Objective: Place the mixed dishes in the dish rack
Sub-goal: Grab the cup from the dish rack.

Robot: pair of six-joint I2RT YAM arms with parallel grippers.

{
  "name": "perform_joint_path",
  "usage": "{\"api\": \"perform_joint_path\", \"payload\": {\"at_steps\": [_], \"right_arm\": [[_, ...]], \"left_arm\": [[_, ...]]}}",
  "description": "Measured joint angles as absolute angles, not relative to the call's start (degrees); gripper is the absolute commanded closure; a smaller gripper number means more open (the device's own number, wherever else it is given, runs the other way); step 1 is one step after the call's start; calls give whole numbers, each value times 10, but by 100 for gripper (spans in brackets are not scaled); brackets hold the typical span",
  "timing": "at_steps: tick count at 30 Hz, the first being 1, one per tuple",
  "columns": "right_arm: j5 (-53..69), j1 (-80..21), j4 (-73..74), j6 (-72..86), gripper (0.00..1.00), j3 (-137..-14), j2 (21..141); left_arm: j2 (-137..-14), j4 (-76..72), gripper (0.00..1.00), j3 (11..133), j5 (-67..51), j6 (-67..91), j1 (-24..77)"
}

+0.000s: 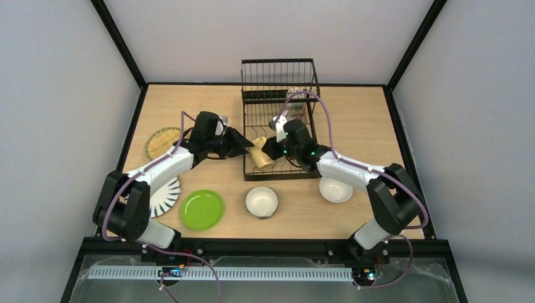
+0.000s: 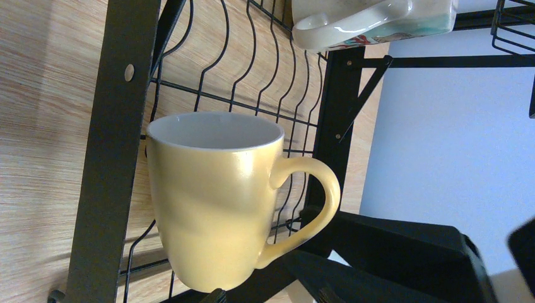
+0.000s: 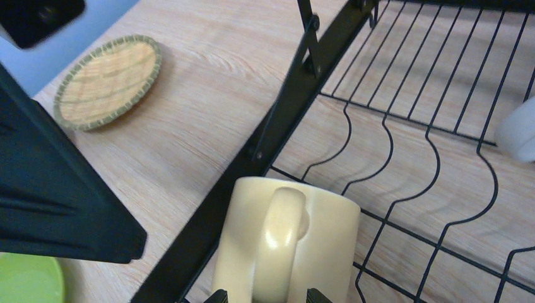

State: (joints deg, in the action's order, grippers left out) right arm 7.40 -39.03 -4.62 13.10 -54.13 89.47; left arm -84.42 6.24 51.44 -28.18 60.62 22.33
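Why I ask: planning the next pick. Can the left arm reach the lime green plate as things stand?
Probably yes. The lime green plate lies on the table on the left arm's side, nothing over it; the left gripper is open and empty, by the pale yellow mug.

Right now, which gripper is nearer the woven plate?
Left. The left gripper is outside the dish rack, toward the woven plate; the right gripper is farther, over the rack beyond the yellow mug.

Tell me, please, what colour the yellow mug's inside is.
White inside the pale yellow ceramic mug; best seen from the left wrist.
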Motion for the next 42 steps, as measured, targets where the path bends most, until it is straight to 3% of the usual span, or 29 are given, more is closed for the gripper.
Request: {"api": "perform_joint_path", "payload": {"at_steps": [6, 18, 20, 23, 26, 42], "right_arm": [[66, -390, -39, 131, 31, -542, 917], [71, -390, -25, 129, 45, -571, 947], [70, -388, -26, 131, 57, -578, 953], [70, -387, -27, 133, 87, -584, 957], [72, -387, -25, 136, 100, -588, 959], [67, -388, 43, 95, 100, -626, 961]], "left_arm": [[-844, 62, 17, 514, -282, 606, 223], [-850, 59, 16, 514, -282, 606, 223], [-853, 59, 16, 514, -282, 606, 223], [-853, 59, 16, 514, -283, 605, 223], [-853, 60, 16, 514, -283, 602, 223], [-878, 99, 5, 566, -283, 557, 210]]}}
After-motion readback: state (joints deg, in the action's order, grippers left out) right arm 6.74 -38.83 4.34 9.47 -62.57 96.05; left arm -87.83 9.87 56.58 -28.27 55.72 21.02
